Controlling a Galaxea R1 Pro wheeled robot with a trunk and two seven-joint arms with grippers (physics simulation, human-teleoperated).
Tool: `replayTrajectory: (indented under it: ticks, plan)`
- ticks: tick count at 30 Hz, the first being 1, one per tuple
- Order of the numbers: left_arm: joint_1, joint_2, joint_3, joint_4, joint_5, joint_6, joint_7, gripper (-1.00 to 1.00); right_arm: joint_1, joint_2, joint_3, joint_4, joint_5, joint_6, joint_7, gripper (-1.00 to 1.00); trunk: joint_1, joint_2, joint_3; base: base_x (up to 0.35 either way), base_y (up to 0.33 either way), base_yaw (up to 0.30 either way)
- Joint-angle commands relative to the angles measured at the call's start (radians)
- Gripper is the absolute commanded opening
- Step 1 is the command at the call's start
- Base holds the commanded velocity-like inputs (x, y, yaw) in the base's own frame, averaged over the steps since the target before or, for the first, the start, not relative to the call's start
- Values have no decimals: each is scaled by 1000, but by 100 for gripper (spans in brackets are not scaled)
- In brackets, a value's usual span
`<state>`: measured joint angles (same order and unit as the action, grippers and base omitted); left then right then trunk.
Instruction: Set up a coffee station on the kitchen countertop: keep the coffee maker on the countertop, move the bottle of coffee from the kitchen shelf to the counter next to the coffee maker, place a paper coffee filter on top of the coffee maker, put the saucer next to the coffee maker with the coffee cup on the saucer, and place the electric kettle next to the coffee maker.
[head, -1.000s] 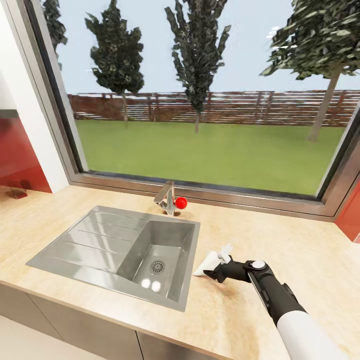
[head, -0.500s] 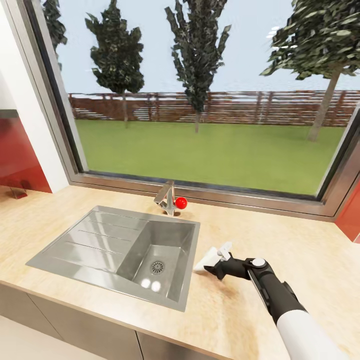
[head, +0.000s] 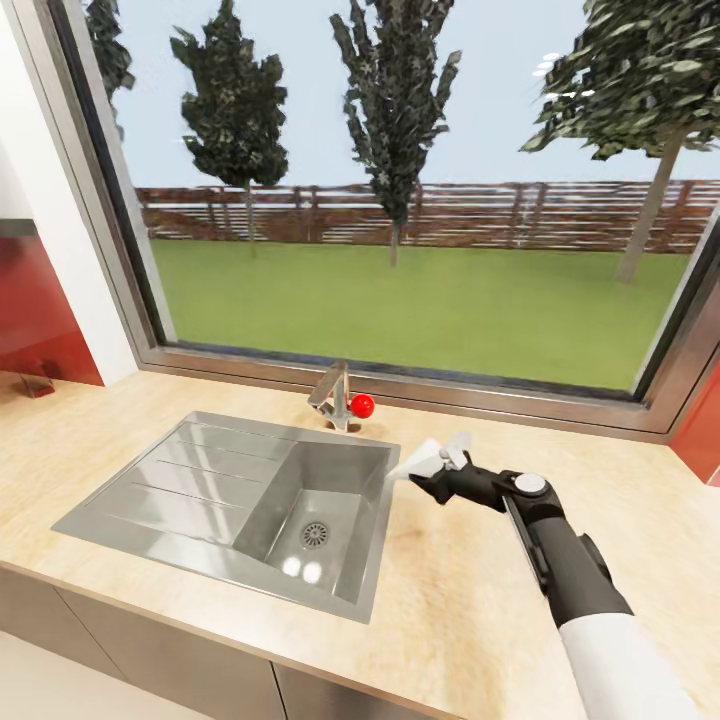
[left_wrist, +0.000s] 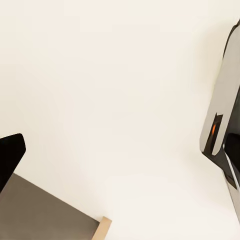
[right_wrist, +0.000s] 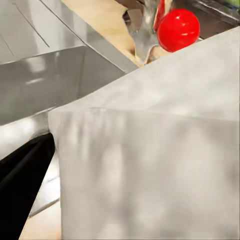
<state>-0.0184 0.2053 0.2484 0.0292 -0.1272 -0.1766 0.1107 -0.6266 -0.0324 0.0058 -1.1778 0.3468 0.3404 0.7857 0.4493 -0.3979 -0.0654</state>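
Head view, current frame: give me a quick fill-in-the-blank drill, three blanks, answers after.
1. The right gripper holds a white paper coffee ____.
2. The faucet behind the sink carries a knob coloured ____.
3. The held filter hangs over the sink's ____ edge, seen from the head.

Missing words: filter; red; right

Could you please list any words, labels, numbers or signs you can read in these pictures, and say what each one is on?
None: no readable text shows in any view.
The white filter in the right end effector is blank.
The sink, the tap with its red knob and the countertop carry no markings.
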Motion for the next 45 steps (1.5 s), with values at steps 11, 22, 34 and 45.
replayTrajectory:
  ticks: [11,22,34,45]
  plan:
    - [-2,-2,11,0,-8,-10,2,100,-1,70,5,-210,-214,104,9,-100,1,-2,-2,0,0,0]
    - [-5,-6,12,-19,-4,-24,2,100,-1,77,0,-219,-261,149,10,-100,1,-2,-2,-4,3,0]
    - [-9,-21,16,-62,-2,-22,4,100,-1,75,-1,-220,-261,149,11,-100,1,-2,-2,-201,208,34]
    - [-12,-24,18,-63,0,-20,5,100,-1,74,-1,-220,-261,150,11,-100,1,-2,2,-45,296,254]
